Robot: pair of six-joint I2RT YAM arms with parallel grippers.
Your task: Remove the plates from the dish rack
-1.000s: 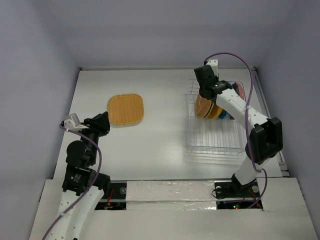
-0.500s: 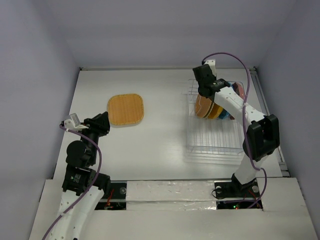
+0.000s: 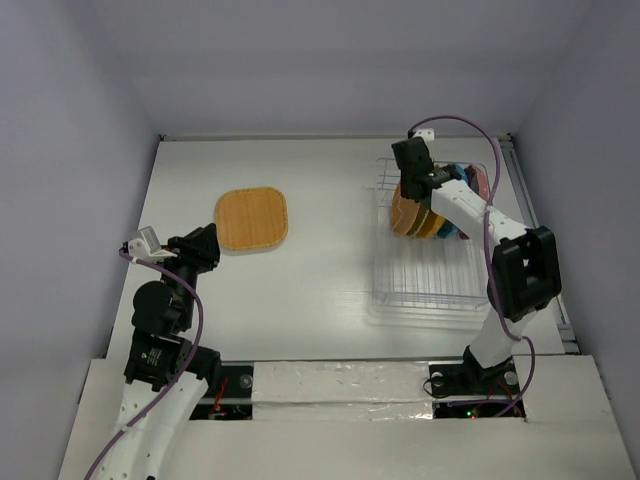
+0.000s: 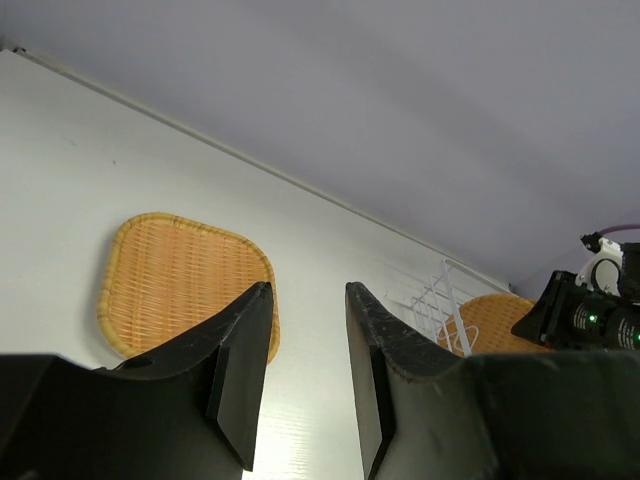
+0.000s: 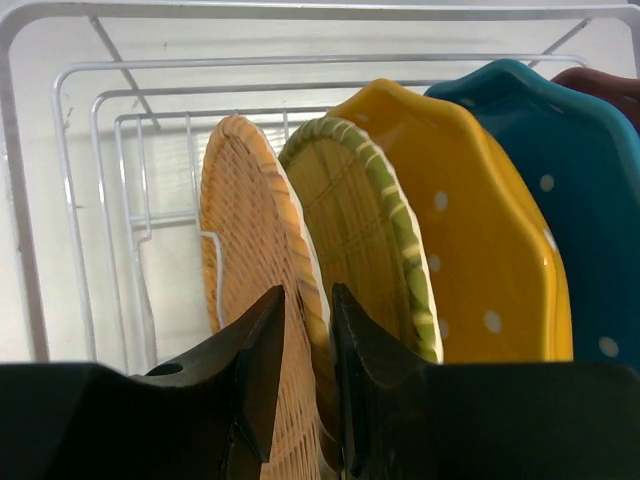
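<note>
Overhead, at the right of the frame: a clear dish rack [image 3: 420, 300] on a white table [image 3: 320, 170], with five plates standing upright in slots at its far end. Up close from the right wrist: right gripper [image 5: 305, 305] closed on the top rim of an orange woven plate [image 5: 245, 230], one finger against each face, at the left end of the row. Just beside it, nearly touching, a green-rimmed woven plate [image 5: 350, 230], then a yellow dotted plate [image 5: 480, 250], a blue dotted plate [image 5: 570, 170] and a dark red rim [image 5: 610, 85] at upper right. At the left of the overhead frame: a rounded-square woven plate [image 3: 252, 218] lying flat on the table, well apart from the rack. Below it, the left gripper [image 4: 307, 300], jaws parted with nothing between them, aimed toward that flat plate. Judged as the step in hand: lifting the orange woven plate out of its slot. To do it well, pull straight up along the slot until clear of the white wire hoops [image 5: 75, 200], without twisting, so as not to drag the green-rimmed neighbour along. Keep the pinch firm, given a thin woven edge likely to slip. Only then swing toward the left of the table and lay flat near the rounded-square plate, leaving room for the rest.
</note>
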